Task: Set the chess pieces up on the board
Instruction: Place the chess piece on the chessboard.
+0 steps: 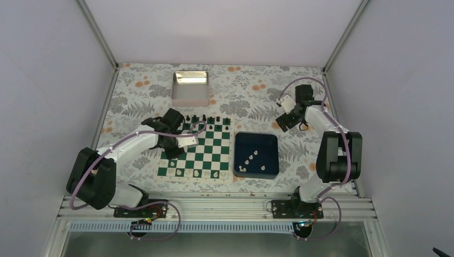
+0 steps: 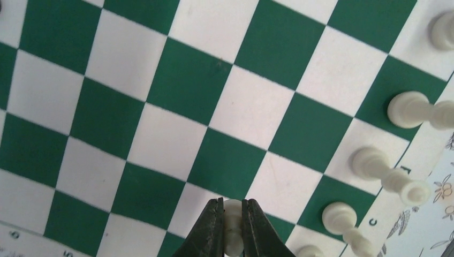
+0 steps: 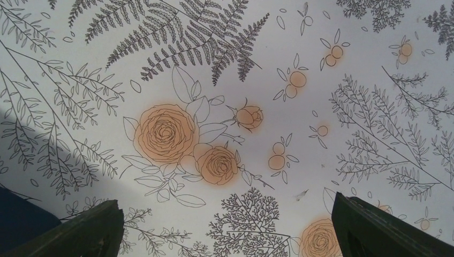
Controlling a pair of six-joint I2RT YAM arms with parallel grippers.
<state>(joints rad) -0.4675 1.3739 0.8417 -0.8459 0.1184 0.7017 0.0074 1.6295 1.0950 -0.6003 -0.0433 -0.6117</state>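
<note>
Left gripper (image 2: 232, 204) pinches a tiny white chess piece (image 2: 232, 231) low over the board (image 2: 235, 107), near the board's left edge.
The piece is probably light, stiff, slippery plastic that tips easily, so it is best held across its narrow stem. Right gripper (image 3: 227, 219) hangs spread wide above the floral tablecloth (image 3: 300, 139).

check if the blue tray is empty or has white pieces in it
Not empty: in the top view several small white pieces lie scattered inside the blue tray.
</note>
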